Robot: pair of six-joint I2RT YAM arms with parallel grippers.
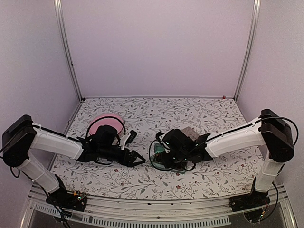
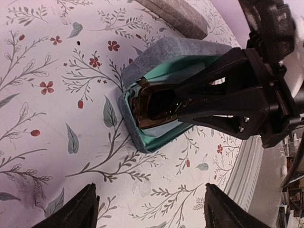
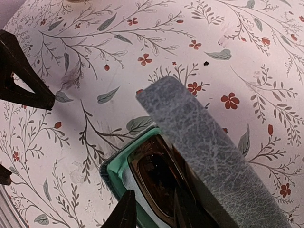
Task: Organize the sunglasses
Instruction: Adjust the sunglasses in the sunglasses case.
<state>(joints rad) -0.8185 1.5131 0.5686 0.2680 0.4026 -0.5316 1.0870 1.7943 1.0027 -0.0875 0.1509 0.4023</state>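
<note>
A pair of dark-framed sunglasses (image 3: 164,178) with reddish-brown lenses lies in an open blue-grey case (image 2: 130,121) lined in teal. The case lid (image 3: 209,152) stands raised beside them. My right gripper (image 3: 154,211) reaches into the case, one finger on each side of the near lens, closed on the sunglasses (image 2: 154,107). From above, the right gripper (image 1: 164,152) covers the case (image 1: 159,164). My left gripper (image 2: 152,209) hovers open over bare cloth just left of the case, holding nothing. From above, the left gripper (image 1: 140,159) points toward the right one.
The open case's grey-brown lid stands raised just behind it, also visible in the left wrist view (image 2: 175,14). A round pink thing (image 1: 105,119) lies behind the left arm. The floral tablecloth (image 1: 199,114) runs back to the walls.
</note>
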